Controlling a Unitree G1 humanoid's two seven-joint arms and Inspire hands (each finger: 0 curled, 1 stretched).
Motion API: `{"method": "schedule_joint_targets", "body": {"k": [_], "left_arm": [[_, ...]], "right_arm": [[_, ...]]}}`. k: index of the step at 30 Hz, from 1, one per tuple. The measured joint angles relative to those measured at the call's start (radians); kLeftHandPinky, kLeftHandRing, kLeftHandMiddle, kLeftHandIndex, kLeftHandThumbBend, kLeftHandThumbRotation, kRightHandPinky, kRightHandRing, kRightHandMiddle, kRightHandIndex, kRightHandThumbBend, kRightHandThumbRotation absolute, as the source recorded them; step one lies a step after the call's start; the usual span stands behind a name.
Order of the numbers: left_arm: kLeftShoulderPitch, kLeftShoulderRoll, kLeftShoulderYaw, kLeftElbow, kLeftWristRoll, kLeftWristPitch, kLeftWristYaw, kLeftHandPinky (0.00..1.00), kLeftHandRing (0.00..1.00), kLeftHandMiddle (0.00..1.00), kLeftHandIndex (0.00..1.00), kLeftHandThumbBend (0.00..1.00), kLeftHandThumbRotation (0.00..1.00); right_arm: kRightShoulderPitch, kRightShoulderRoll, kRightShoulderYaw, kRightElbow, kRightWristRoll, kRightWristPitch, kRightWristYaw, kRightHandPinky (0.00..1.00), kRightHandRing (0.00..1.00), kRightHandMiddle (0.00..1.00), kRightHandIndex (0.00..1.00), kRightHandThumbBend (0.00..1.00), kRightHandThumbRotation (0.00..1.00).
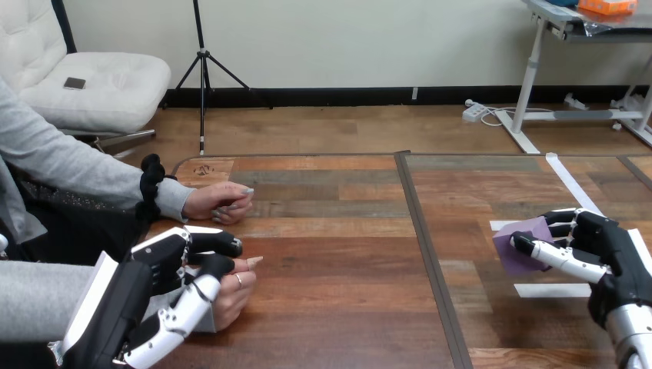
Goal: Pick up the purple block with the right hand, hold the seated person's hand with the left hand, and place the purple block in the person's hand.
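Across the dark wooden plank table [346, 254], toward four o'clock, the robot's right hand [607, 246] has its thumb and fingers closed on a flat purple block [519, 242], which sits tilted in that grasp among white tape strips [552, 290]; whether it clears the wood I cannot tell. At eight o'clock the left hand [165, 269] hovers above the person's hand [234, 288]. The person's other hand [223, 204] rests loosely fisted at ten o'clock, apart from both.
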Motion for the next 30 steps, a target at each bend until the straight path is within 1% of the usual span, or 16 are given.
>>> {"method": "schedule_joint_targets", "body": {"k": [6, 7, 10, 15, 16, 19, 24, 25, 28, 30], "left_arm": [[0.000, 0.012, 0.024, -0.007, 0.039, 0.012, 0.016, 0.55, 0.75, 0.78, 0.72, 0.73, 0.53], [0.000, 0.013, 0.028, -0.008, 0.044, 0.013, 0.020, 0.55, 0.76, 0.79, 0.74, 0.76, 0.52], [0.000, 0.016, 0.041, -0.018, 0.070, 0.019, 0.033, 0.56, 0.77, 0.80, 0.75, 0.79, 0.50], [0.005, 0.021, 0.063, -0.051, 0.117, 0.044, 0.053, 0.57, 0.80, 0.82, 0.77, 0.80, 0.45], [0.006, 0.022, 0.066, -0.057, 0.122, 0.049, 0.055, 0.58, 0.81, 0.84, 0.78, 0.81, 0.42], [0.012, 0.027, 0.076, -0.085, 0.146, 0.070, 0.061, 0.59, 0.82, 0.85, 0.79, 0.82, 0.39], [0.021, 0.033, 0.088, -0.128, 0.165, 0.097, 0.065, 0.60, 0.84, 0.86, 0.80, 0.86, 0.32], [0.022, 0.033, 0.091, -0.134, 0.167, 0.100, 0.065, 0.60, 0.85, 0.87, 0.81, 0.88, 0.30], [0.022, 0.035, 0.096, -0.149, 0.173, 0.106, 0.067, 0.60, 0.85, 0.88, 0.82, 0.90, 0.28], [0.022, 0.036, 0.099, -0.159, 0.193, 0.107, 0.073, 0.60, 0.85, 0.88, 0.82, 0.91, 0.28]], "right_arm": [[0.001, 0.009, -0.007, 0.000, 0.004, 0.000, 0.019, 0.32, 0.35, 0.40, 0.42, 0.90, 0.00], [0.001, 0.010, -0.008, 0.000, 0.004, 0.000, 0.020, 0.32, 0.35, 0.40, 0.42, 0.90, 0.00], [0.001, 0.011, -0.012, 0.000, 0.004, 0.000, 0.022, 0.32, 0.35, 0.40, 0.41, 0.90, 0.00], [0.001, 0.012, -0.015, 0.000, 0.003, 0.000, 0.019, 0.32, 0.35, 0.40, 0.41, 0.90, 0.00], [0.001, 0.012, -0.015, 0.000, 0.002, 0.000, 0.017, 0.32, 0.35, 0.39, 0.41, 0.90, 0.00], [0.001, 0.012, -0.015, 0.000, -0.001, 0.000, 0.011, 0.31, 0.34, 0.39, 0.41, 0.90, 0.00], [0.001, 0.011, -0.016, 0.000, -0.002, 0.001, 0.012, 0.31, 0.35, 0.39, 0.41, 0.90, 0.00], [0.001, 0.011, -0.017, 0.000, -0.002, 0.001, 0.013, 0.31, 0.35, 0.40, 0.41, 0.90, 0.00], [0.001, 0.011, -0.019, 0.000, -0.002, 0.006, 0.014, 0.31, 0.36, 0.40, 0.41, 0.90, 0.00], [0.001, 0.010, -0.019, 0.000, -0.003, 0.007, 0.014, 0.32, 0.36, 0.40, 0.41, 0.90, 0.00]]}}
